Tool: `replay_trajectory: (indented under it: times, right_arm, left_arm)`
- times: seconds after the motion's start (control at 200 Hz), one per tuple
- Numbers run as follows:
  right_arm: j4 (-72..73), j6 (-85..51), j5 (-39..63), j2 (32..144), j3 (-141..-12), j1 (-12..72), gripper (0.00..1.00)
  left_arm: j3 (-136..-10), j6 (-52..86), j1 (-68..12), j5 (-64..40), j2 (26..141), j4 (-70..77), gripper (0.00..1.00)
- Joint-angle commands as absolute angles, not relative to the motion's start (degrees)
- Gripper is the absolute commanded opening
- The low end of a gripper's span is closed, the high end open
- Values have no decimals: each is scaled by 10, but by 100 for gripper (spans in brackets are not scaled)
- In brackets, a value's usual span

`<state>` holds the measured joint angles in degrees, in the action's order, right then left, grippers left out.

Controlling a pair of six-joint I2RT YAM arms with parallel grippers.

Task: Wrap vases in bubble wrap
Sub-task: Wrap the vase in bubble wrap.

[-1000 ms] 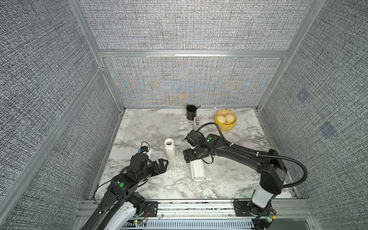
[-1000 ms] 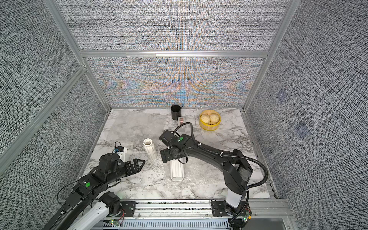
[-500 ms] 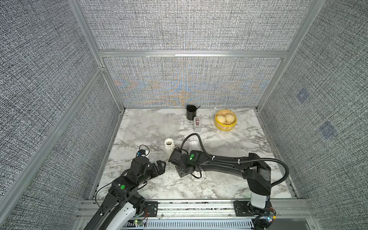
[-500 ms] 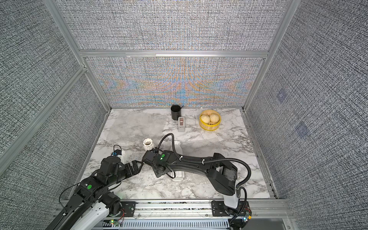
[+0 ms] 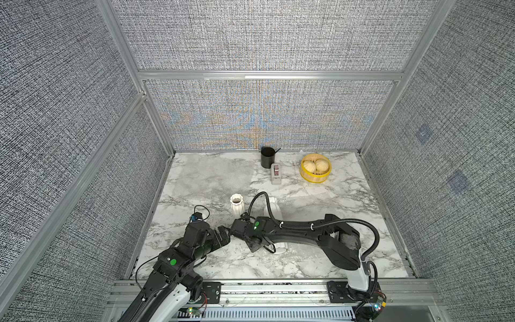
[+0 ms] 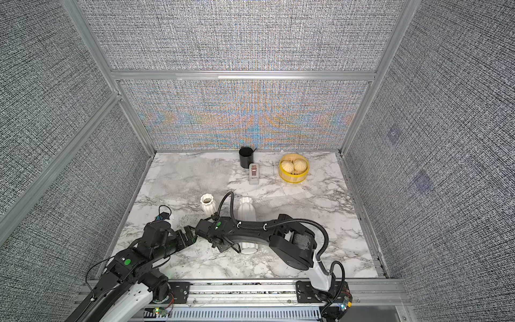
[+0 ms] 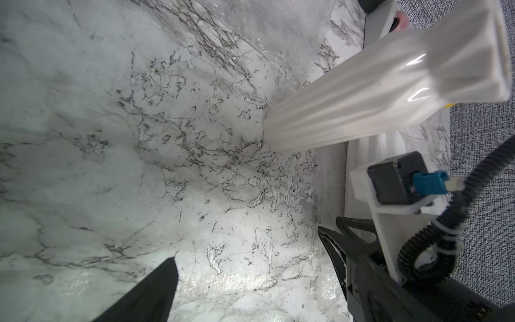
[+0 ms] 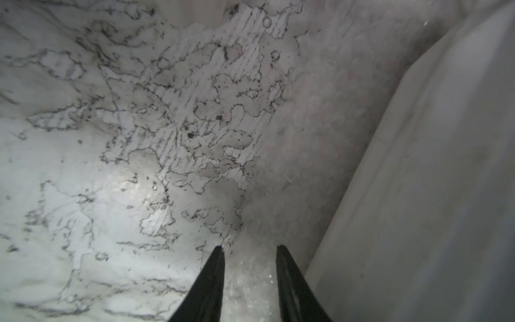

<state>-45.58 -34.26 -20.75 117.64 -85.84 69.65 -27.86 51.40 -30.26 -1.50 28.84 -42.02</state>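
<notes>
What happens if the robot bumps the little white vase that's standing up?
The little vase stands upright, taller than wide, so a sideways bump might tip it. Its shiny ribbed side looks hard and probably slippery to grip. It seems ceramic, so a fall could chip it.

The short vase [image 5: 237, 205] is white and ribbed with a scalloped rim. It stands upright on the desk [image 5: 223, 267], mouth up, left of centre. Just to its right the tall vase [image 5: 273, 210] lies on its side, its length running front to back and its flared end toward the back wall; its middle is hidden. It rests on a clear bubble wrap sheet [image 5: 320, 209] spread flat, whose bubbles show beside the vase in the right wrist view [image 8: 306, 125]. A second sheet [image 5: 214, 178] lies flat at the back left, apart from both vases.
</notes>
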Motion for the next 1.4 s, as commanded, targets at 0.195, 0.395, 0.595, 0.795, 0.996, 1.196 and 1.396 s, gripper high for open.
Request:
replay_trajectory:
  times: [0.195, 0.395, 0.595, 0.795, 0.996, 1.196, 1.396]
  right_arm:
    - [-448, -346, -214, 1194, -838, 695, 22]
    - [-440, -350, -221, 1170, -822, 693, 8]
    - [-427, -349, -219, 1127, -799, 692, 0]
    - [-404, -352, -205, 1076, -760, 682, 0]
    - [-395, -348, -186, 1044, -741, 665, 0]
    - [-384, -348, -168, 1006, -708, 645, 0]
    - [-379, -347, -147, 970, -676, 622, 0]
  left_arm:
    - [-278, 512, -302, -19, 313, -408, 99]
    - [-279, 514, -302, -28, 315, -404, 99]
    - [-287, 519, -302, -33, 319, -407, 99]
    - [-280, 538, -303, -55, 322, -378, 99]
    - [-284, 543, -305, -76, 346, -360, 98]
    - [-285, 568, -329, -80, 372, -327, 93]
    - [-296, 581, -370, -65, 406, -299, 92]
